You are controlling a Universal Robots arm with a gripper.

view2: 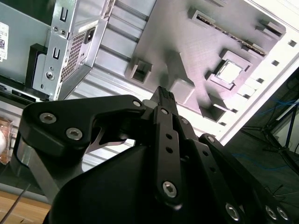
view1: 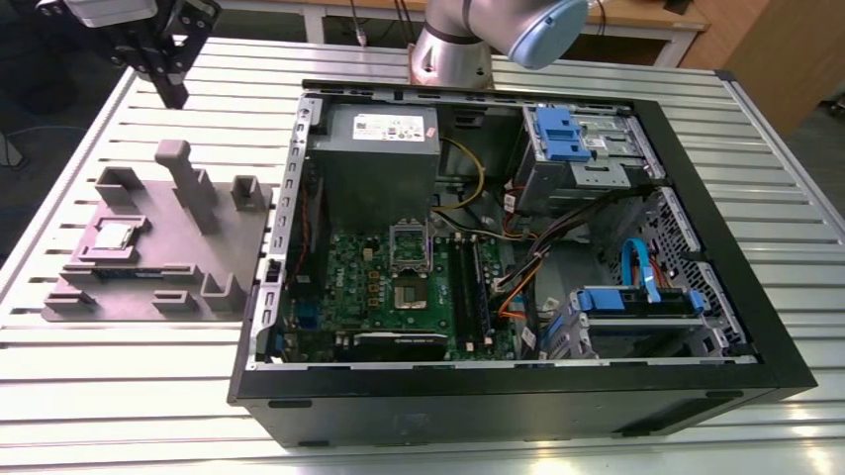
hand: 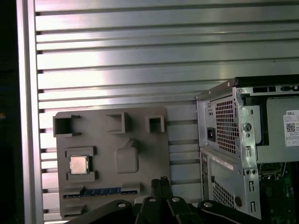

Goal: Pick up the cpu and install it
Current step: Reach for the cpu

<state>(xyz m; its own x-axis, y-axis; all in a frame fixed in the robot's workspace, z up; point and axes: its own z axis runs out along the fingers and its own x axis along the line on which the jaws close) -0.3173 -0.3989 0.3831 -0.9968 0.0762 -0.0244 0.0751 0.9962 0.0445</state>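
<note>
The cpu (view1: 113, 236) is a small shiny silver square lying flat in a recess of a grey holder block (view1: 172, 259) on the table, at the exterior view's left. Both wrist views show the cpu (view2: 230, 71) (hand: 78, 164) on that block (view2: 187, 46) (hand: 140, 140). My gripper (view1: 172, 97) hangs high above the table beyond the block, well clear of the cpu, fingers pointing down. Its dark fingers look pressed together with nothing between them (view2: 163, 92) (hand: 161, 180). The motherboard's dark framed socket (view1: 410, 247) lies inside the open computer case (view1: 528, 396).
The case lies on its side on a slatted aluminium table (view1: 158, 376), with a power supply (view1: 376, 129), blue drive bays (view1: 581, 148) and cables (view1: 528, 287) inside. Tall grey posts (view1: 178, 173) rise from the holder block. A long stick (hand: 103, 191) lies in a slot near the cpu.
</note>
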